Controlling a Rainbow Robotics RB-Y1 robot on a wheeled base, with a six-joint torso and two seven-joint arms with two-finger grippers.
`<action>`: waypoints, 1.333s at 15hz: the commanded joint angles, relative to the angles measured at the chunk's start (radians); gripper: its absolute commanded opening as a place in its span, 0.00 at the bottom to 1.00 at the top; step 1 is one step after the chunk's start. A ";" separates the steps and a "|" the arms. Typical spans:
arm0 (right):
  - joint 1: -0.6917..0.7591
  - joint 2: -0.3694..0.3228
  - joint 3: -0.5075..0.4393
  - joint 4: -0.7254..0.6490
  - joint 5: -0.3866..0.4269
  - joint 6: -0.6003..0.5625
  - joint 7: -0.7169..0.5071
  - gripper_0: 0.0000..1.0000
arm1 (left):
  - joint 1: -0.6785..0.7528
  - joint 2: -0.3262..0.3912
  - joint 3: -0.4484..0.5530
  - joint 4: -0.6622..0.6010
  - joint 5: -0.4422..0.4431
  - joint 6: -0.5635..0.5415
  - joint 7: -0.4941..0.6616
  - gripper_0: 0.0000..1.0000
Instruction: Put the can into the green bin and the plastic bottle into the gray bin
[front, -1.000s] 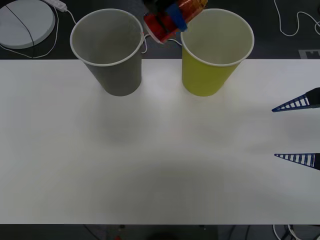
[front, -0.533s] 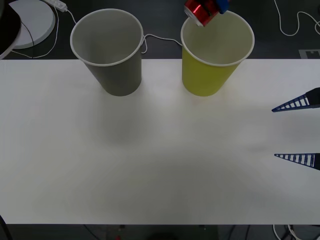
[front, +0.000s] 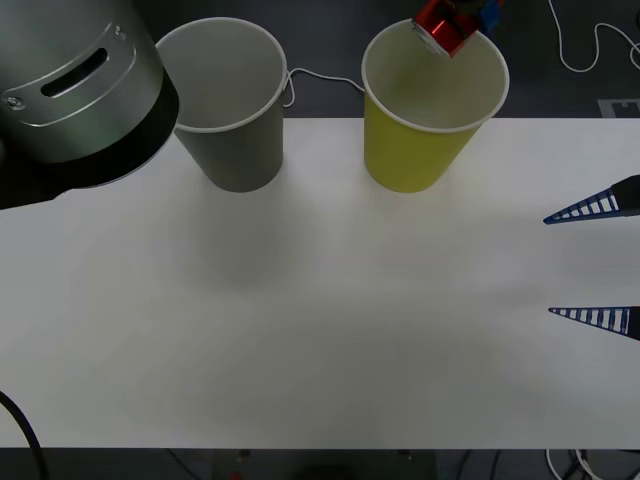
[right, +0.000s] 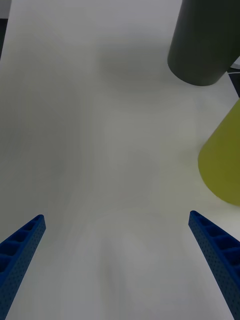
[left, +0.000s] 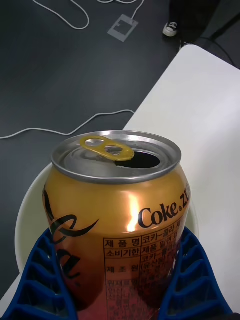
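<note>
My left gripper (left: 120, 280) has its jaws clenched on the Coke can (front: 443, 27) above the green bin (front: 420, 150); the gray bin (front: 232, 150) stands beside. My right gripper (front: 597, 262) waits with jaws released over the worktop (front: 320, 330).

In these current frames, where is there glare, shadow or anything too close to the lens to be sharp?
Left wrist view: a bright vertical highlight sits on the can, held between the left gripper's blue fingers. Front view: the left arm's gray housing looms large and soft at the upper corner; faint shadows lie on the table. Right wrist view: soft, even light, with a dim shadow near the gray bin.
</note>
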 joint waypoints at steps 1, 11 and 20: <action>0.000 0.000 0.000 0.000 0.000 0.000 0.000 1.00 | 0.000 -0.051 -0.001 0.071 -0.010 0.022 -0.014 0.00; 0.000 0.000 0.000 0.000 0.000 0.000 0.000 1.00 | 0.000 -0.068 -0.001 0.102 -0.002 0.031 -0.044 1.00; 0.000 0.000 0.000 0.000 0.000 0.000 0.000 1.00 | 0.012 0.158 0.011 -0.121 0.124 -0.104 -0.112 1.00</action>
